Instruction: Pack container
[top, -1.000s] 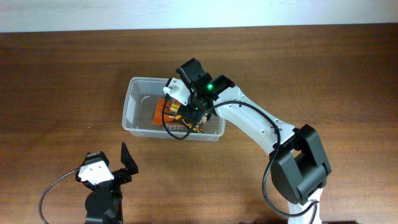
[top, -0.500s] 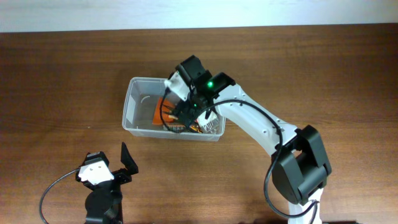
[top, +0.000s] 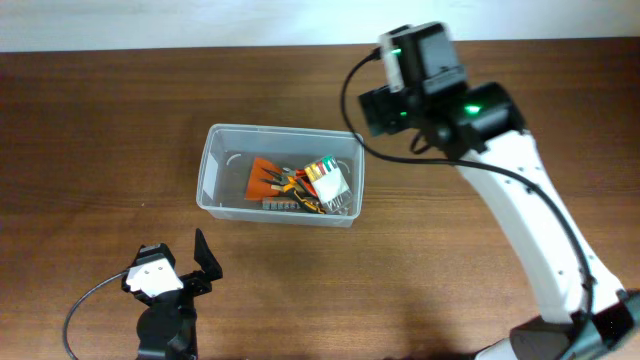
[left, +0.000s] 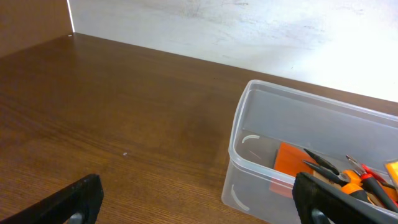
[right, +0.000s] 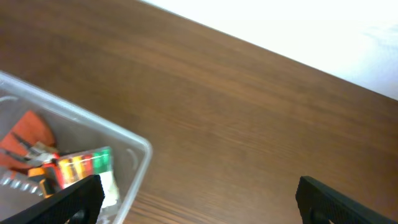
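Note:
The clear plastic container (top: 213, 170) stands at mid-table. In it lie an orange flat piece (top: 262, 174), orange-handled pliers (top: 292, 183) and a small clear box of coloured bits (top: 330, 180). My right gripper (top: 385, 108) is open and empty, raised off the container's far right corner. Its wrist view shows that corner (right: 140, 146), the box of bits (right: 93, 165) and open jaws (right: 199, 199). My left gripper (top: 178, 262) is open and empty, near the front edge, short of the container. Its jaws (left: 196, 205) face the container's left end (left: 239, 124) and the pliers (left: 348, 177).
Bare brown wood table (top: 500, 250) lies all round the container. A white wall edge (top: 200, 25) runs along the back of the table. My right arm reaches from the front right up to the back.
My right gripper has lifted out of the container and moved back and right, leaving the tools and box of bits inside. The left arm has not moved.

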